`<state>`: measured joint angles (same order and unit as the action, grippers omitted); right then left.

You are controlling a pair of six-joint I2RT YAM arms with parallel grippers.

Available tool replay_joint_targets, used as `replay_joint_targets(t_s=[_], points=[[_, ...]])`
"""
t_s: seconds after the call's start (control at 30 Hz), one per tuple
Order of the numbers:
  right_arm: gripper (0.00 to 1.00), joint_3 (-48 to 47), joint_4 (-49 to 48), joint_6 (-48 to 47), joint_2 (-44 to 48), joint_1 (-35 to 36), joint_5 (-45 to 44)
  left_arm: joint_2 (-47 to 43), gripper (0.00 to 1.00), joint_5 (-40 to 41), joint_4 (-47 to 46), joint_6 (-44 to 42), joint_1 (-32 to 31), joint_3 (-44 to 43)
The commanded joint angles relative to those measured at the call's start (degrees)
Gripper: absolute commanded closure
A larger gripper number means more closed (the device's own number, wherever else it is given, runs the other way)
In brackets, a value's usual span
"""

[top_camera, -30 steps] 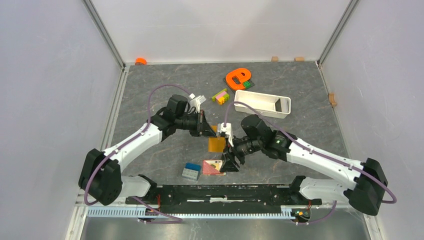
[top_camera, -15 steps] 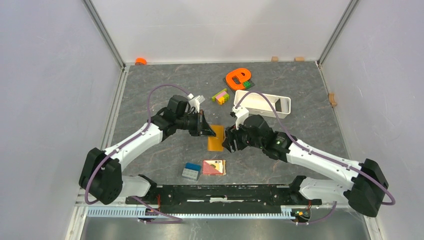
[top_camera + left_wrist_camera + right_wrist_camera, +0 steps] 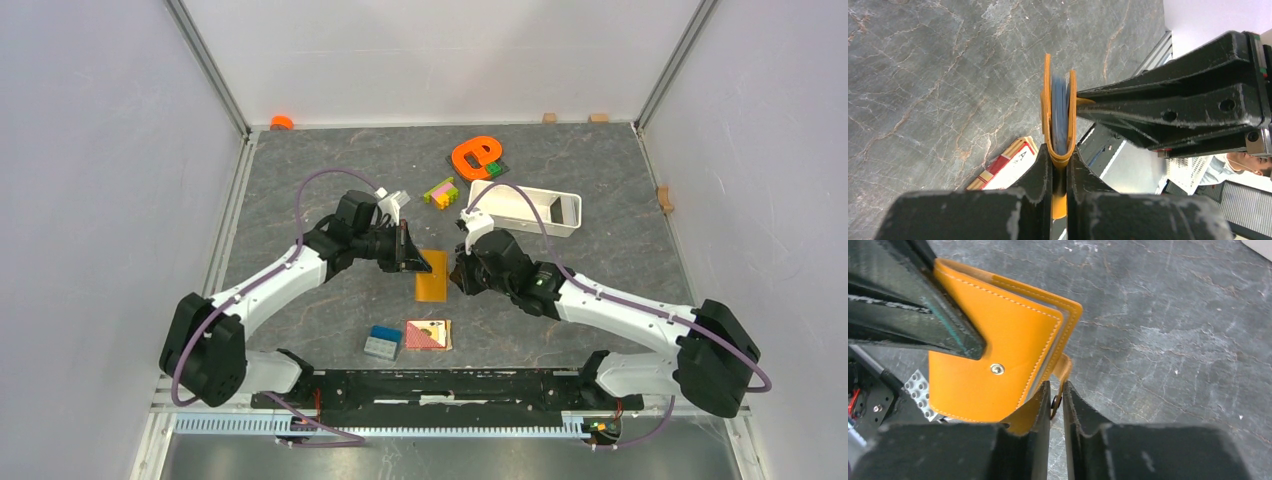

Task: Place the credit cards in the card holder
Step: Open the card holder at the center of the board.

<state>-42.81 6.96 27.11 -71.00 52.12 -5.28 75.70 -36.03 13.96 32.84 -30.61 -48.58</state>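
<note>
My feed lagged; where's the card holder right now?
Top view, table centre: the card holder is pinched between the left gripper and right gripper, just beyond the red-and-tan tile.

**Even, soft light; only the nearest parts lose focus**

Diffuse light from above fills the top view. The white walls (image 3: 100, 150) are bright without glare, and the arms (image 3: 270, 285) cast only faint, short shadows on the grey table (image 3: 300, 170). That view is sharp throughout. In the left wrist view the near fingers (image 3: 973, 210) are dark and soft, and the blue lining inside the card holder (image 3: 1046, 100) smears. The far right corner washes out white. In the right wrist view the near fingers (image 3: 998, 450) blur, while the orange leather shows crisp stitching.
</note>
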Motion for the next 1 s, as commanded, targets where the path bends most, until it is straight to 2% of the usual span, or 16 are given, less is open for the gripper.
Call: replay_joint_targets(t_s=[0.0,0.1,0.23,0.43,0.63,0.8,0.97], points=[[0.89,0.1,1.3,0.1,-0.2,0.2,-6.6,1.5,0.94,2.1,-2.1,0.3,0.0,-0.3],[1.0,1.3,0.9,0.0,-0.5,0.1,-8.4,4.2,0.85,3.9,-1.6,0.5,0.0,-0.5],[1.0,3.1,-2.2,-0.1,-0.9,0.1,-7.0,9.7,0.43,7.9,2.0,0.4,0.1,-1.6],[1.0,3.5,-4.9,0.0,-1.5,0.1,-3.7,14.3,0.12,8.7,3.4,1.0,0.1,-2.8],[1.0,4.6,-6.2,0.7,1.1,0.0,-1.6,10.8,0.01,7.7,-0.5,0.9,0.0,-1.2],[1.0,4.3,-5.7,0.8,1.9,0.1,-1.0,10.7,0.0,6.0,-2.5,1.5,-0.2,-0.7],[1.0,4.0,-5.3,0.7,2.2,0.1,-0.9,11.5,0.0,7.9,-0.7,0.7,-1.1,-1.4]])
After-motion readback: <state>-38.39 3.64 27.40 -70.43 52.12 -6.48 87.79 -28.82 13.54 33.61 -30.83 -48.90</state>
